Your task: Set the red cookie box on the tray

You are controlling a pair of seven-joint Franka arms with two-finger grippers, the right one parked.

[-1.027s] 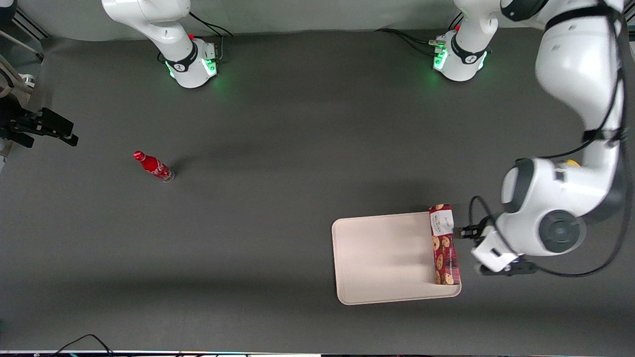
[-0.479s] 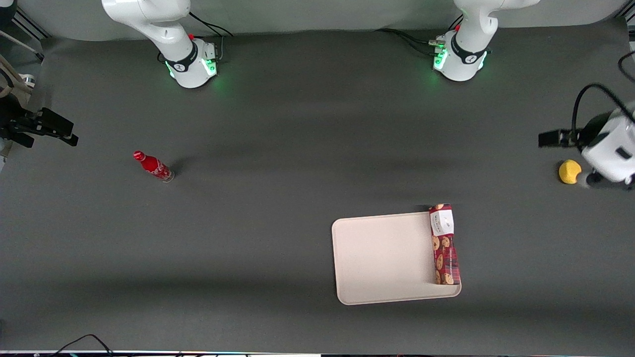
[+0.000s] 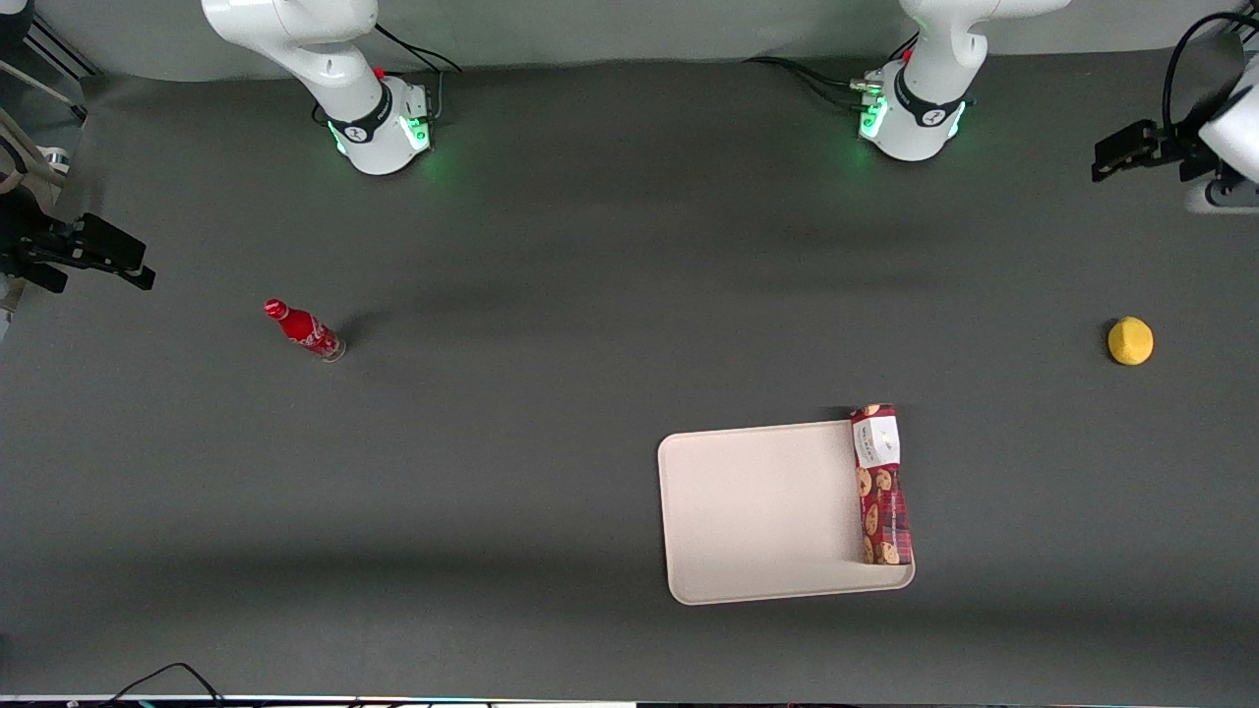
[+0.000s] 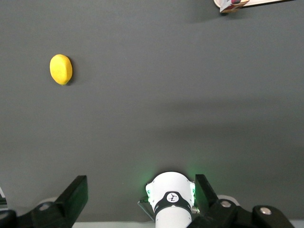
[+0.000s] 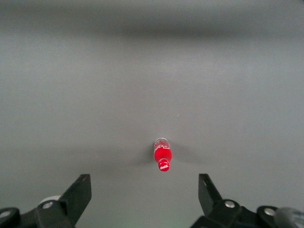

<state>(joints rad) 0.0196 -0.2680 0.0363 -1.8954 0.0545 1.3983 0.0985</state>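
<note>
Red tartan marks the red cookie box [image 3: 880,487], which lies flat along the edge of the tray [image 3: 762,511] that faces the working arm's end of the counter [image 3: 590,442]; its white-labelled end projects slightly past the tray's rim, while most of its length rests inside the rim. The pincer [image 4: 141,199] hangs high above the counter at the working arm's end, well apart from the tray and nearer the arm bases than any object; its two fingers [image 4: 71,197] stand wide apart and hold nothing. Relative to the pincer, the box and tray lie well away, toward the front camera and toward the middle of the counter; in the left wrist view only a corner of the box and tray [image 4: 232,4] shows. A yellow lemon-like object [image 3: 1130,340] rests on the counter between the pincer and the tray, apart from both. A small red bottle [image 3: 303,329] stands far off toward the parked arm's end. Judged from this arrangement, the placement appears essentially complete: the box is released and supported by the tray, and nothing evident remains except possibly parking the arm.
</note>
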